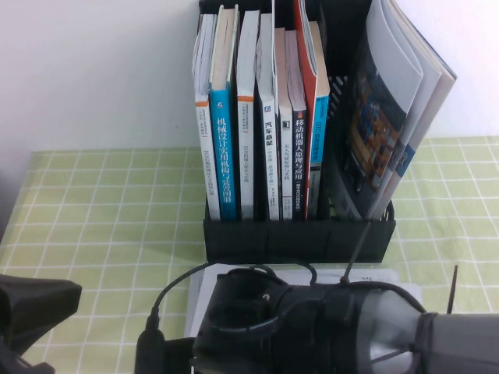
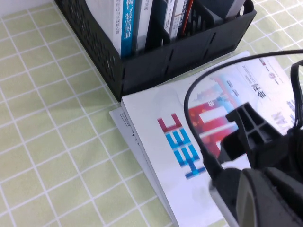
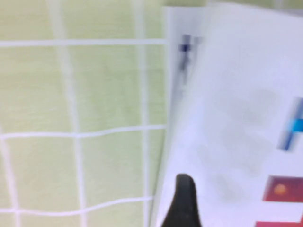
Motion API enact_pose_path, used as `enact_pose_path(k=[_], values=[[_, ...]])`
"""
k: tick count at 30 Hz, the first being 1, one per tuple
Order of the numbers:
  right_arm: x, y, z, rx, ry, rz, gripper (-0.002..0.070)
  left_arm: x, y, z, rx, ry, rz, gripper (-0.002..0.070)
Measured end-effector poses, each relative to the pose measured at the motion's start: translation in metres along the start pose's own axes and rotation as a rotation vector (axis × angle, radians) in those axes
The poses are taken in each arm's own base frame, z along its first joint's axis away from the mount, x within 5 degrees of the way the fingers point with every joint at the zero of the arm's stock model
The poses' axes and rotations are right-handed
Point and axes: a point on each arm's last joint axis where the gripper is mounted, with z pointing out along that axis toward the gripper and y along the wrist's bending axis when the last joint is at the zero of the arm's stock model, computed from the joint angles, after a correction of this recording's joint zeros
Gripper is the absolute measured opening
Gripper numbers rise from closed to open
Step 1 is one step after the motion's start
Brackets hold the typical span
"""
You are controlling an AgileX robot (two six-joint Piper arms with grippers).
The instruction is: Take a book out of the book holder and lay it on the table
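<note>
Book: the book lies flat on the counter, cover up, with the red-and-blue letters "HEEC" and a red graphic showing; one long edge runs just in front of the holder's low front wall.
Book holder: the black book holder stands upright at the far side of the counter, against a white wall, with its slots facing the robot.
Holder contents: a row of upright books fills the left and middle slots, among them a blue-spined book and a red-spined book; in the rightmost slot floppy magazines lean outward to the right.
Right gripper: the right gripper is low over the book, near the cover's edge where it meets the green check cloth; it is open, but whether it touches the cover cannot be told.
Right arm: its dark body with looping black cables hangs over the book and hides most of it from the raised camera.
Left gripper: the left gripper sits at the near left corner of the counter, well apart from the book; it is closed.
</note>
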Motion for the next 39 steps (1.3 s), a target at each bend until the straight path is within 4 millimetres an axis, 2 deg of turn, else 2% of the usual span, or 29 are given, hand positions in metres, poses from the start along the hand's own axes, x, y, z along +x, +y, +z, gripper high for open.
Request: enact_pose_path(k=[3,6,8,9,11,13,14,17,19,22,24,26,29,33,36,39], values=[[0.0,0.002,-0.013,-0.034,-0.035,-0.043,0.0547,0.0,0.0,0.0,0.0,0.002,0.008,-0.0003],[0.003,0.0,-0.038,-0.011,-0.092,-0.074,0.0526,0.0,0.0,0.0,0.0,0.002,0.02,-0.0003],[0.008,-0.002,-0.062,0.019,-0.146,-0.089,0.0446,0.0,0.0,-0.001,-0.005,-0.01,0.031,-0.0003],[0.01,-0.003,-0.074,0.035,-0.17,-0.091,0.038,0.0,0.001,-0.002,-0.008,-0.021,0.035,-0.0003],[0.02,-0.005,-0.107,0.078,-0.24,-0.088,0.0207,-0.001,0.002,-0.008,-0.024,-0.066,0.052,-0.0003],[0.032,-0.006,-0.142,0.123,-0.322,-0.074,0.0095,-0.002,0.003,-0.017,-0.047,-0.129,0.077,-0.0003],[0.04,-0.006,-0.163,0.153,-0.373,-0.066,0.0061,-0.001,0.004,-0.023,-0.06,-0.167,0.09,-0.0003],[0.069,-0.005,-0.22,0.247,-0.542,-0.021,0.0017,0.003,0.006,-0.043,-0.091,-0.277,0.113,-0.0003],[0.088,-0.005,-0.25,0.299,-0.657,0.04,0.0007,0.008,0.008,-0.056,-0.109,-0.337,0.114,-0.0003],[0.117,-0.002,-0.28,0.349,-0.755,0.117,0.0001,0.023,0.011,-0.065,-0.128,-0.394,0.104,-0.0003],[0.132,0.003,-0.284,0.367,-0.762,0.125,0.0,0.036,0.013,-0.062,-0.123,-0.409,0.078,-0.0003],[0.141,0.009,-0.276,0.362,-0.744,0.124,-0.0001,0.05,0.016,-0.05,-0.116,-0.406,0.043,-0.0003],[0.15,0.019,-0.25,0.341,-0.742,0.149,-0.0001,0.071,0.021,-0.025,-0.111,-0.383,0.009,-0.0003],[0.166,0.035,-0.221,0.352,-0.873,0.211,-0.0001,0.088,0.025,-0.002,-0.096,-0.372,-0.045,-0.0003],[0.186,0.042,-0.201,0.356,-0.923,0.319,-0.0001,0.096,0.027,0.008,-0.092,-0.35,-0.063,-0.0003],[0.211,0.046,-0.178,0.363,-0.888,0.455,-0.0001,0.099,0.027,0.012,-0.092,-0.341,-0.064,-0.0003]])
